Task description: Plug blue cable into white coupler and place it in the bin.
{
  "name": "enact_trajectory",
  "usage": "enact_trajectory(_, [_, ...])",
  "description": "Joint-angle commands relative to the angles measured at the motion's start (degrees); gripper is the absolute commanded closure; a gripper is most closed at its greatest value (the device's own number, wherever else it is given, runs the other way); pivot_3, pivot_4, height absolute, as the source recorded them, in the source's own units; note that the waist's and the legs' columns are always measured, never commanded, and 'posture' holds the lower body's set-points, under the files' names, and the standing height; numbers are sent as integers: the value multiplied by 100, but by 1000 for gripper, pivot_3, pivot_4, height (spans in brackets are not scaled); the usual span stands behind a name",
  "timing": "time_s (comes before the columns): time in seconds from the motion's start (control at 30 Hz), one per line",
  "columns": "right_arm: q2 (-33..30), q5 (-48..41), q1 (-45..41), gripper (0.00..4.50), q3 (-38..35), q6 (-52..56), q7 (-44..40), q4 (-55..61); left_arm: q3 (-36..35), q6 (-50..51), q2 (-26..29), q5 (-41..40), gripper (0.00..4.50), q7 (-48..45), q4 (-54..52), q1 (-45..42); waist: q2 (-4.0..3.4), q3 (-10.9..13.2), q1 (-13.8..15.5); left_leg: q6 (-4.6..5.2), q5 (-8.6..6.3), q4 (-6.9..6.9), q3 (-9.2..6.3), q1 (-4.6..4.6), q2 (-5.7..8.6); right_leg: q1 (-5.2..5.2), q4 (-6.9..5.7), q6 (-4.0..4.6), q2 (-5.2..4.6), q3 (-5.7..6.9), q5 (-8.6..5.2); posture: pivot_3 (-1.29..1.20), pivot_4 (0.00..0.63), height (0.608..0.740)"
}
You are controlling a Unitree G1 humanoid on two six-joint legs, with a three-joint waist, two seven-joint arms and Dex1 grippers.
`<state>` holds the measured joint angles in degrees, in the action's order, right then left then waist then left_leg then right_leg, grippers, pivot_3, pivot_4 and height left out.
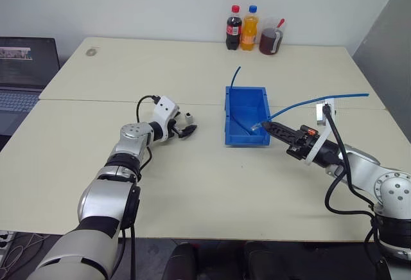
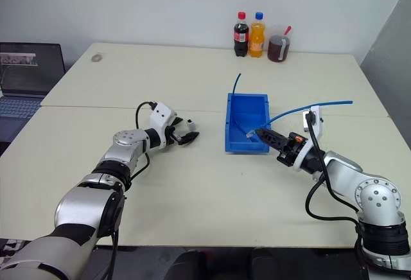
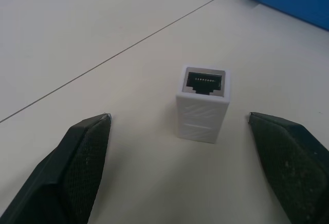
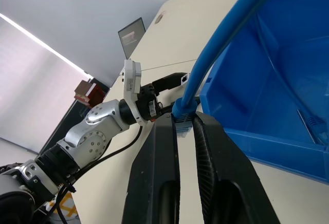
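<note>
From the head views, the left pincer reached low over the pale surface, its black fingers spread wide around the tiny white boxy plastic coupler, which stood upright and unheld, well apart from the rectangular bright-blue plastic bin. The right pincer hovered at the bin's near corner, clamped narrow on the plug end of the long, thin, bright-blue cable, whose slack arced away to the robot's right. Two drink bottles and a cup of dark drink stood at the far edge. In the left wrist view, the coupler sat between the two finger pads, touching neither, its dark socket facing up; it looked light, rigid and easily toppled, so its flat side walls seemed the place to pinch. In the right wrist view, the fingers pinched the cable just behind what appeared to be its plug; the cord looked limp, best held close to the tip.
</note>
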<state>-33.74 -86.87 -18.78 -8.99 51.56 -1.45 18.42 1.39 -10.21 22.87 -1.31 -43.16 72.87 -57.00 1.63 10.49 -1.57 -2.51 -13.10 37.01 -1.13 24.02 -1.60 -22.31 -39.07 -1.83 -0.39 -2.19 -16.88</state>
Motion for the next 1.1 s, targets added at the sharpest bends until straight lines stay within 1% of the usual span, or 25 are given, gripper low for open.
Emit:
enact_trajectory(0.03, [15, -81, -1, 4337, -194, -61, 19, 252, -179, 50, -103, 8, 43, 26, 156, -180, 0, 0, 0, 0, 0, 0, 1, 0, 0, 0, 0, 0, 0, 0, 0, 0, 150, 740])
enact_trajectory(0.13, [24, -103, 29, 4337, -208, -64, 61, 303, -300, 89, -151, -13, 43, -32, 209, -216, 0, 0, 0, 0, 0, 1, 2, 0, 1, 0, 1, -1, 0, -1, 1, 0, 150, 740])
enact_trajectory(0.2, [32, -119, 55, 4337, -219, -66, 87, 331, -346, 92, -168, 11, 399, -34, 230, -231, 0, 0, 0, 0, 0, 0, 2, 1, 1, 0, 1, -1, 0, -1, 1, 0, 150, 740])
enact_trajectory(0.23, [39, -121, 73, 4337, -225, -67, 98, 345, -354, 85, -176, 31, 482, -37, 243, -237, 0, 0, 0, 0, 0, 0, 2, 1, 1, 0, 1, -1, 0, 0, 1, 0, 150, 740])
enact_trajectory(0.47, [66, -146, 102, 4337, -264, -64, 167, 360, -392, 99, -277, 144, 1954, 10, 305, -347, 0, 0, 1, 0, 0, 0, 2, 1, 1, 0, 1, -1, 0, -1, 1, 0, 150, 740])
enact_trajectory(0.5, [66, -146, 93, 4337, -264, -64, 176, 354, -391, 99, -291, 159, 2103, 23, 313, -366, 0, 0, 2, 0, 0, 0, 1, 1, 1, 0, 1, -1, 0, 0, 1, 0, 150, 740])
enact_trajectory(0.7, [77, -142, 72, 4337, -265, -77, 207, 356, -410, 90, -368, 252, 3543, 49, 330, -428, 0, 0, 2, 0, 0, 0, 2, 1, 1, 0, 1, -1, 0, 0, 1, 0, 150, 740])
enact_trajectory(0.73, [81, -141, 74, 4337, -265, -80, 212, 360, -416, 90, -374, 260, 3645, 47, 331, -432, 0, 0, 2, 0, 0, 0, 2, 1, 1, 0, 1, -1, 0, 0, 1, 0, 150, 740])
enact_trajectory(1.03, [124, -111, 66, 4337, -259, -91, 225, 358, -445, 40, -307, 329, 3647, -29, 296, -393, 0, 0, 2, 0, 0, 0, 1, 1, 1, 0, 0, -1, 0, 0, 1, 0, 150, 740])
enact_trajectory(1.1, [118, -79, 52, 4337, -239, -79, 202, 369, -418, 35, -217, 321, 3647, -288, 236, -337, 0, 0, 1, 0, 0, 0, 2, 1, 1, 0, 0, -1, 0, -1, 1, 0, 150, 740])
